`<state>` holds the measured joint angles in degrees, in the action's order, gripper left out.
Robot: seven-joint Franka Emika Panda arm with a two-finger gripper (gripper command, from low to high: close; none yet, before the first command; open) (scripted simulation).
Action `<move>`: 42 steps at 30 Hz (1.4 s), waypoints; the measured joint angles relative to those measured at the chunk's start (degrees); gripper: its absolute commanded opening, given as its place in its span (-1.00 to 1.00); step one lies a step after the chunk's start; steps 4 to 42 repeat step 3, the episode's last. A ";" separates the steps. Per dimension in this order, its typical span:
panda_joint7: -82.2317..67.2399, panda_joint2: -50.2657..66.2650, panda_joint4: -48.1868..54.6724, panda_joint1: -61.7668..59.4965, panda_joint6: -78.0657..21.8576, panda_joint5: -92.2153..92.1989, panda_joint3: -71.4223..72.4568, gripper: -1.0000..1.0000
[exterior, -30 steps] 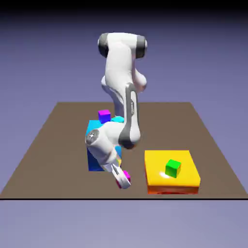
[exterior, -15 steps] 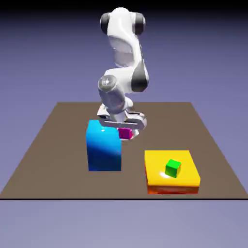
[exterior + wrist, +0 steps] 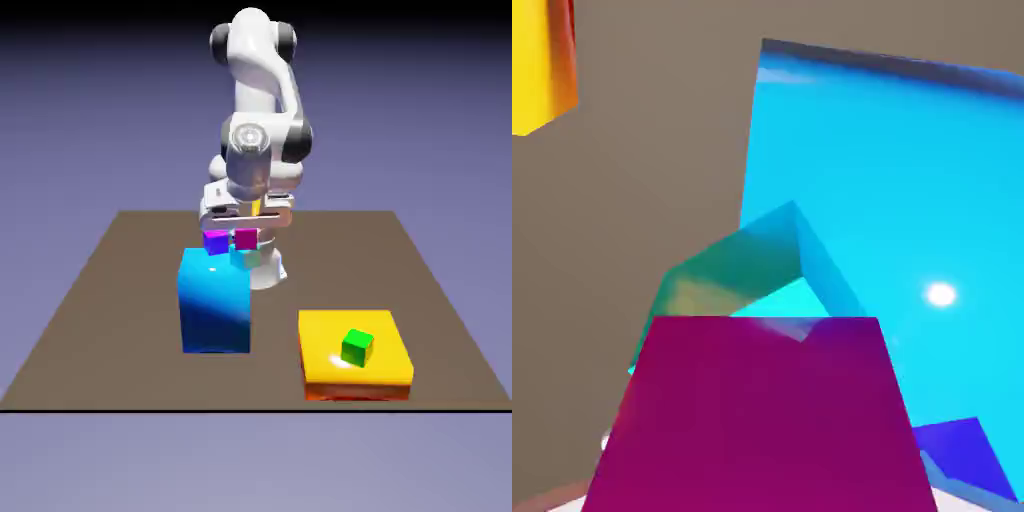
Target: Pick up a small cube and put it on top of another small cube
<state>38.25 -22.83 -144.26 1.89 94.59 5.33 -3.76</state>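
Note:
My gripper point(image 3: 246, 236) is shut on the small magenta-pink cube point(image 3: 246, 239) and holds it in the air just above the light cyan-turquoise cube point(image 3: 244, 258), which sits behind the big blue block. In the hand view the magenta cube point(image 3: 762, 420) fills the bottom and hides both fingertips. The cyan cube point(image 3: 747, 270) lies right beyond it, tilted in the picture. I cannot tell whether the two cubes touch.
The big blue block point(image 3: 214, 300) stands beside the cyan cube and appears again as the big blue block point(image 3: 912, 170). A purple-blue small cube point(image 3: 215, 241) sits close by. A flat yellow block point(image 3: 380, 372) carries a green cube point(image 3: 357, 346) at the exterior view's right.
The arm has carried the magenta cube from low near the front of the table, up and back behind the blue block, to above the cyan cube.

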 measured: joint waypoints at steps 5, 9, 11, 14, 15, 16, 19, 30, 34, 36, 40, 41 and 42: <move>-0.18 0.39 6.22 0.20 -5.84 -0.36 0.30 1.00; -0.18 0.39 6.22 0.20 -5.84 -0.36 0.30 1.00; -0.18 0.39 6.22 0.20 -5.84 -0.36 0.30 1.00; -0.18 0.39 6.22 0.20 -5.84 -0.36 0.30 1.00; -0.18 0.39 6.22 0.20 -5.84 -0.36 0.30 1.00; -0.18 0.39 6.22 0.20 -5.84 -0.36 0.30 1.00; -0.18 0.39 6.22 0.20 -5.84 -0.36 0.30 1.00; -0.18 0.39 6.22 0.20 -5.84 -0.36 0.30 1.00; -0.18 0.39 6.22 0.20 -5.84 -0.36 0.30 1.00; -0.18 0.39 6.22 0.20 -5.84 -0.36 0.30 1.00; -0.18 0.39 6.22 0.20 -5.84 -0.36 0.30 1.00; -0.18 0.39 6.22 0.20 -5.84 -0.36 0.30 1.00; -0.18 0.39 6.22 0.20 -5.84 -0.36 0.30 1.00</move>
